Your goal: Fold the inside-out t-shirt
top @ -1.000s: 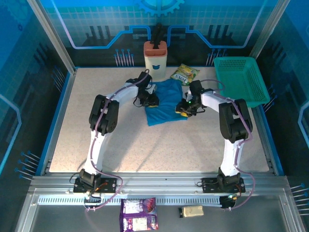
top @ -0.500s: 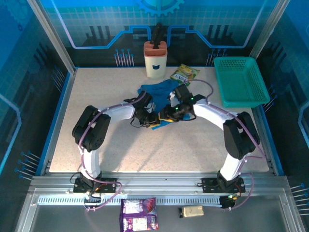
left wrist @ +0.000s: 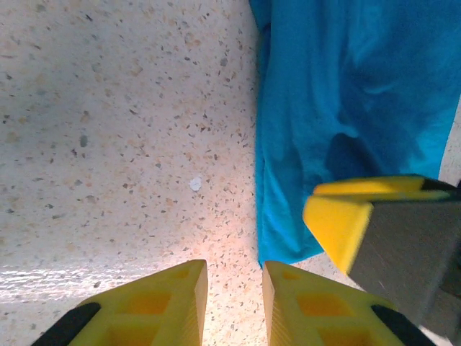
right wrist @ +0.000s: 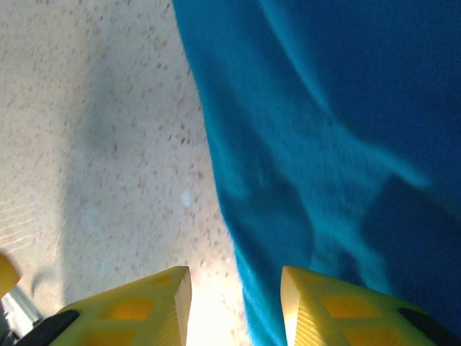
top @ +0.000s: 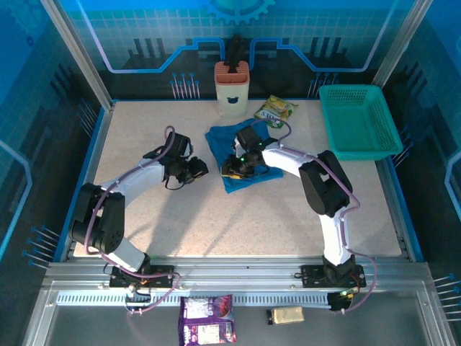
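The inside-out t-shirt [top: 222, 140] lies as a flat, compact blue bundle at the middle back of the table. My left gripper [top: 202, 170] hovers over bare table just left of the shirt's left edge. In the left wrist view this gripper [left wrist: 234, 270] is open with nothing but tabletop between its fingers, and the shirt [left wrist: 346, 86] lies to their right. My right gripper [top: 229, 171] sits at the shirt's front-left part. In the right wrist view it [right wrist: 234, 277] is open, and the shirt's [right wrist: 324, 108] edge runs under the gap. One of its yellow fingers [left wrist: 346, 223] shows in the left wrist view.
A teal mesh basket [top: 358, 119] stands at the back right. A green-yellow snack packet [top: 276, 109] lies just behind the shirt, next to a white-and-orange holder [top: 232, 88]. A purple packet [top: 207, 318] and a small tan item [top: 286, 314] lie on the front rail.
Both arms have swung leftward. The left gripper came off the shirt onto bare table at its left. The right gripper crossed from the shirt's right side to its left edge.
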You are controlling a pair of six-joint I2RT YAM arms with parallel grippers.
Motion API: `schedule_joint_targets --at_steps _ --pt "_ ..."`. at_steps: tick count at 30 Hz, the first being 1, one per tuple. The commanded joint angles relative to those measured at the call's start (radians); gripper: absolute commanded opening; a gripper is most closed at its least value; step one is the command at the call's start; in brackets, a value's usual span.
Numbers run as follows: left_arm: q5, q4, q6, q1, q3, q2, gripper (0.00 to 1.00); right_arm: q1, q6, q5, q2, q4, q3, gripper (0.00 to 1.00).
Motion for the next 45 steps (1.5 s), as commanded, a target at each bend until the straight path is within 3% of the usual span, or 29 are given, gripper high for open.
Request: schedule_joint_targets --at_steps 1,6,14,20,25,28,32,37,45 --pt "-0.003 -0.023 0.031 0.011 -0.019 -0.041 0.28 0.026 -0.026 0.052 0.032 -0.066 0.004 0.37" --pt "0.047 -0.039 0.087 0.008 0.033 -0.024 0.28 0.052 -0.05 0.021 -0.053 -0.072 -0.168 0.37" --pt "0.056 -0.133 0.175 -0.029 0.201 0.073 0.29 0.01 -0.113 0.051 -0.365 -0.155 -0.566 0.37" --pt "0.068 -0.175 0.206 -0.082 0.295 0.168 0.28 -0.163 -0.15 0.108 -0.559 -0.265 -0.706 0.37" --pt "0.096 -0.181 0.211 -0.149 0.306 0.226 0.26 -0.347 -0.185 0.15 -0.623 -0.292 -0.704 0.38" --pt "0.106 -0.157 0.189 -0.185 0.272 0.224 0.26 -0.39 -0.2 0.201 -0.626 -0.326 -0.656 0.38" --pt "0.092 -0.135 0.163 -0.231 0.225 0.217 0.26 -0.348 -0.174 0.178 -0.665 -0.318 -0.578 0.38" --pt "0.003 -0.171 0.151 -0.245 0.181 0.25 0.24 -0.208 -0.136 0.128 -0.617 -0.296 -0.48 0.38" --pt "0.077 -0.079 0.067 -0.258 0.014 0.182 0.24 -0.096 -0.067 -0.008 -0.449 -0.13 -0.369 0.39"
